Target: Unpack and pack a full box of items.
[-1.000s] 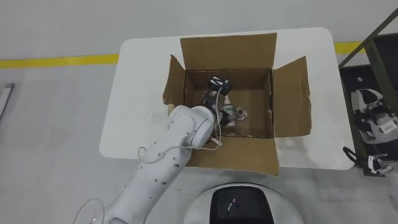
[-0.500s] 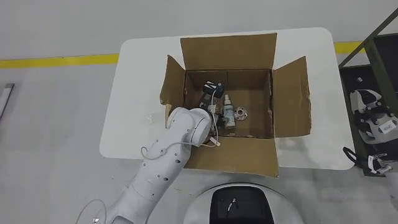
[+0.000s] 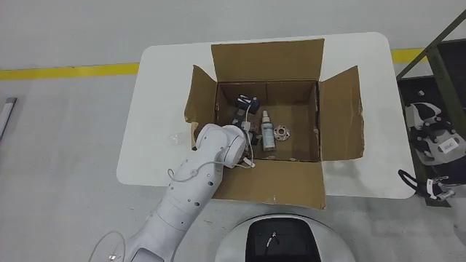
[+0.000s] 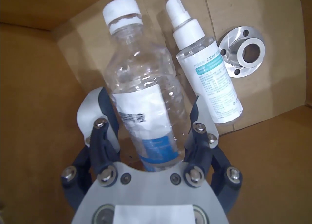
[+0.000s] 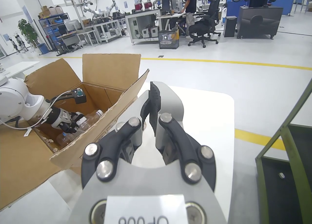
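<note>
Over the last second my left arm point(image 3: 191, 193) has drawn back toward 9 o'clock inside the box point(image 3: 266, 59). The spray bottle point(image 3: 268, 132) it was partly covering now lies in the open.

Nearest me, the arm comes in over the box's 6 o'clock wall. The left gripper point(image 4: 150, 110) sits low at the 9 o'clock side of the box floor, closing around the water bottle point(image 4: 139, 76). One finger point(image 4: 106, 105) is on each side of the labelled lower half. The bottle is clear with a white cap, and the cap points toward the 12 o'clock wall. From the right wrist camera the bottle looks tilted, cap end higher, though I cannot tell whether its base is off the cardboard.

Just beside it, toward 3 o'clock, the spray bottle lies flat near the middle of the floor, its white nozzle also pointing to 12 o'clock. The two bottles are close but apart. Next along at 3 o'clock, touching or nearly touching the spray bottle's shoulder, lies a round metal flange point(image 4: 242, 52), bore facing up.

All four flaps are folded outward, and the box stands in the middle of the white table point(image 3: 160, 102).

My right gripper point(image 5: 151, 105) is clenched on nothing, pads pressed together. It hangs past the table's edge on the box's 3 o'clock side, beyond that flap.
</note>
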